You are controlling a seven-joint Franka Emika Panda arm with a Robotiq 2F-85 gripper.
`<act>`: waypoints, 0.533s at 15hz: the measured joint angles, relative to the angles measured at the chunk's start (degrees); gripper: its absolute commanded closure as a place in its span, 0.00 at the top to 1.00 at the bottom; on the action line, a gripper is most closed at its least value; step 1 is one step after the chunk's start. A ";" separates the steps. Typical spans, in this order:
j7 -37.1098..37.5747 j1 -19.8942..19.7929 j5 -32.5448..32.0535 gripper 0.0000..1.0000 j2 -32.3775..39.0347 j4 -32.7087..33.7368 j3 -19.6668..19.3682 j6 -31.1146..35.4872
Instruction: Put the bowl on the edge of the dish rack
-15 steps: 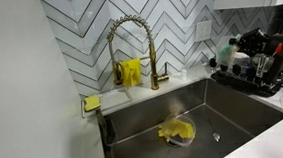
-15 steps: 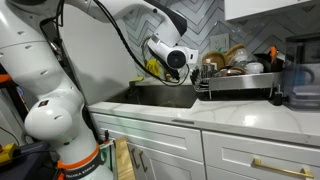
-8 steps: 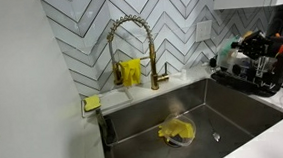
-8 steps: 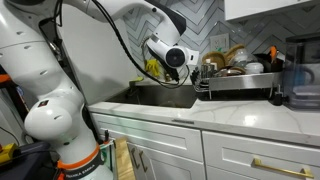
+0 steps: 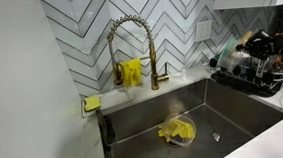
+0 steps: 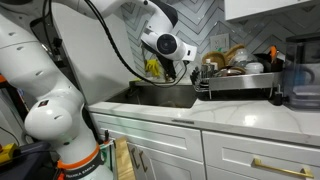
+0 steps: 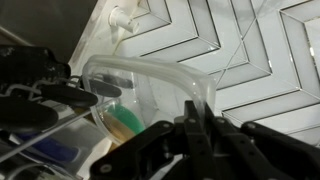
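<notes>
In the wrist view my gripper (image 7: 195, 118) is shut on the rim of the see-through glassy bowl (image 7: 150, 85). I hold the bowl tilted over the wires of the dish rack (image 7: 40, 98). Green and yellow items in the rack show through the bowl's wall. In both exterior views the gripper (image 5: 263, 44) (image 6: 190, 72) sits at the near end of the crowded dish rack (image 5: 250, 79) (image 6: 240, 90), just above it. The bowl itself is faint in the first exterior view and hidden in the second.
A similar clear bowl with a yellow cloth (image 5: 177, 131) lies in the steel sink (image 5: 234, 113). A gold faucet (image 5: 129, 50) and a yellow sponge (image 5: 91, 103) stand at the back. A chevron-tiled wall (image 7: 260, 50) is behind the rack.
The gripper has sunk a little and shifted toward the rack with the bowl still held. Nothing else has moved.
</notes>
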 measured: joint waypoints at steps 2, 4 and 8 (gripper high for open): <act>2.77 0.21 -1.76 0.02 -0.77 -0.07 0.94 2.62; 5.75 0.37 -4.06 0.02 -1.46 -0.21 1.76 4.96; 12.36 0.54 -10.02 0.02 -2.82 -0.65 3.00 10.33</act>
